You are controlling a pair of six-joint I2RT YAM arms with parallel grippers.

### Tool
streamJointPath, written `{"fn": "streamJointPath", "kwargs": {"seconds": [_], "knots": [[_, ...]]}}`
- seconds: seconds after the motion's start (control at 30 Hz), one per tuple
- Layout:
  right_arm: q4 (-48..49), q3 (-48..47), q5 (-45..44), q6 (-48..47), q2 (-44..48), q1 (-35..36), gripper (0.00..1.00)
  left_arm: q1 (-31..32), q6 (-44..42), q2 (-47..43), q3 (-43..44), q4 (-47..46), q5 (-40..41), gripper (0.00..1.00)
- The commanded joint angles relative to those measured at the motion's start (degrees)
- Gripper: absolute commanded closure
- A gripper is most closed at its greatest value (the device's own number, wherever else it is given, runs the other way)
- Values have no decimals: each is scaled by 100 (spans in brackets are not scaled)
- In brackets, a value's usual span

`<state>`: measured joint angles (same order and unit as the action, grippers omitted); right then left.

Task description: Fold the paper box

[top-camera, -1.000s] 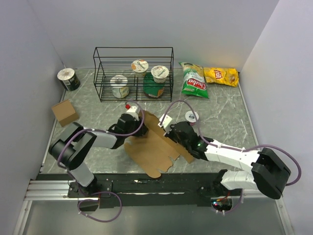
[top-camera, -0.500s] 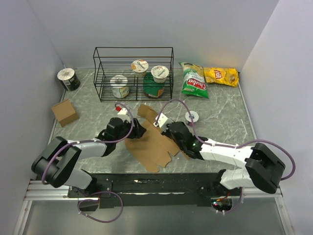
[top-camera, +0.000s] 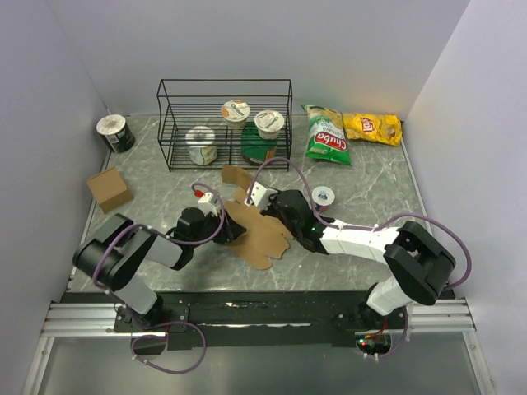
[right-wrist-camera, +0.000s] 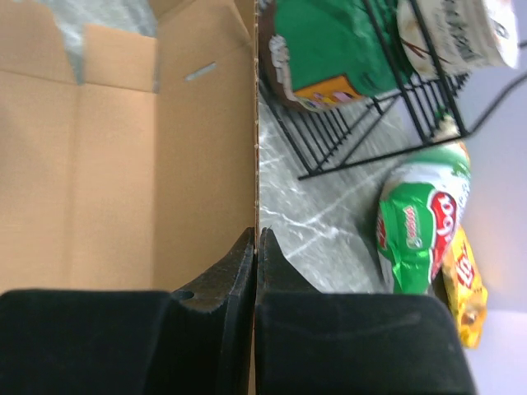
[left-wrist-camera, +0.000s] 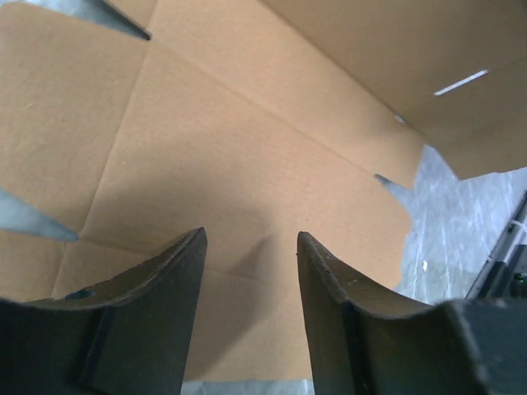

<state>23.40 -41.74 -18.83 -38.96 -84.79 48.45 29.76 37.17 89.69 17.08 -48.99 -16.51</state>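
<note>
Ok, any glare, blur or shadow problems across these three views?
Top external: evenly lit, sharp, no glare. Left wrist: the left end effector throws a soft shadow on the paper box. Right wrist: the right end effector is near-black, detail lost.

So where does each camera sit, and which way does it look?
Top: above and behind, looking down on the table; both arms show.
Left wrist: past the open left pincer onto the paper box.
Right wrist: along the right pincer, shut on the paper box edge, toward the wire rack.
All share the paper box.

Bright, even light; soft shadows
</note>
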Motion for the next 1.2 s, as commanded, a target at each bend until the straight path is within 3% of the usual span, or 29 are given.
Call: {"fn": "streamJointPath", "kwargs": {"seconds": [0.0, 0.33, 0.5, 0.67, 0.83, 0.97, 1.17], "knots": [[429, -195, 222, -77, -11, 103, 100, -5, 308, 514, 111, -901, -511, 47], [367, 165, 406, 678, -55, 358, 100, -57, 449, 655, 164, -1068, -572, 48], [438, 306, 354, 715, -2, 350, 100, -575, 406, -98, 172, -797, -441, 39], [490, 324, 284, 618, -20, 350, 100, -708, -463, -312, 637, -6, -159, 30], [525, 298, 160, 512, -11, 306, 100, -902, -675, -390, 700, 188, -176, 34], [578, 228, 187, 363, -28, 174, 100, -884, -782, -558, 323, -110, -686, 38], [613, -71, 274, 20, -186, -2, 100, -401, -475, 135, 164, -760, -889, 41]]}}
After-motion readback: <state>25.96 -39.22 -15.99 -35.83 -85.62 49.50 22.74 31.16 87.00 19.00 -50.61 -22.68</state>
